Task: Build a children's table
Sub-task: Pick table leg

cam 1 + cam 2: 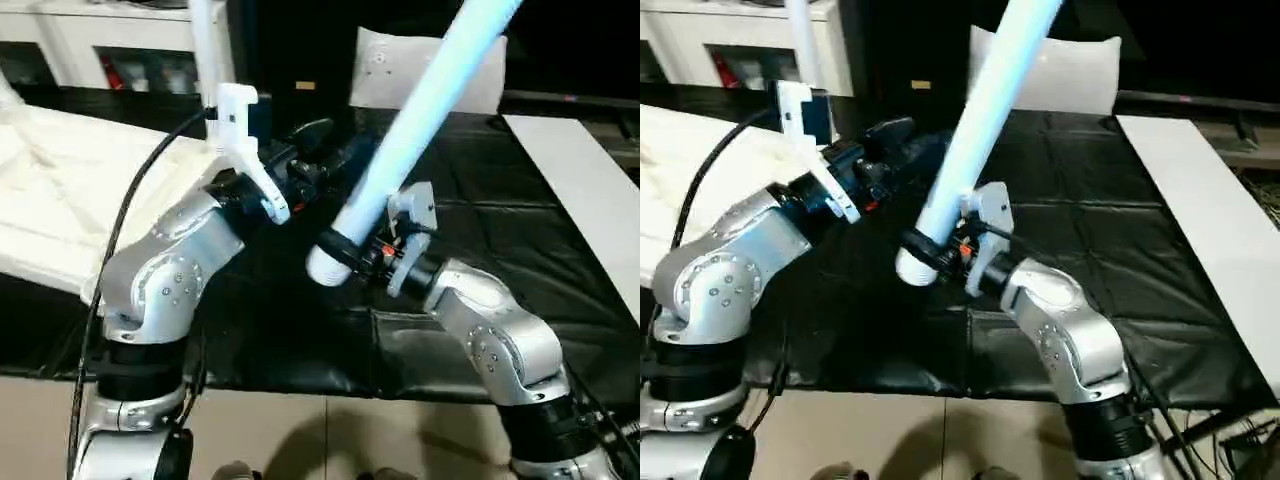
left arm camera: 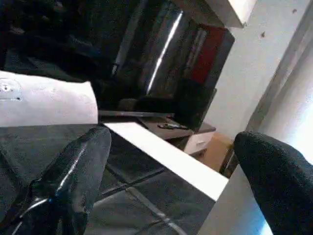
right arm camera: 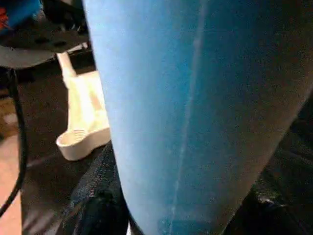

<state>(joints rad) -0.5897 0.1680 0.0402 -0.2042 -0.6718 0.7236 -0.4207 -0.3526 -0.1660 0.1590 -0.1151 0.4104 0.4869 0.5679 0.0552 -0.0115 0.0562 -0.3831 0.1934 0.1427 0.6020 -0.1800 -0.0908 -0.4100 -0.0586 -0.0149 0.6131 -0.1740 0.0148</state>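
Observation:
My right gripper (image 1: 342,248) is shut on a long white table leg (image 1: 420,110) near its thick lower end. The leg slants up and away over the black mat. In the right wrist view the leg (image 3: 195,107) stands close between the dark fingers. The white tabletop (image 1: 50,190) lies at the left, and one of its corner sockets (image 3: 78,142) is visible past the leg. Another leg (image 1: 205,45) stands upright at the tabletop's far side. My left gripper (image 2: 171,181) is open and holds nothing, raised above the mat left of the held leg.
A black mat (image 1: 520,230) covers the work surface. A flat white board strip (image 1: 590,190) lies along its right side, and a small white panel with holes (image 1: 400,65) leans at the back. White shelving (image 1: 100,50) stands at the far left.

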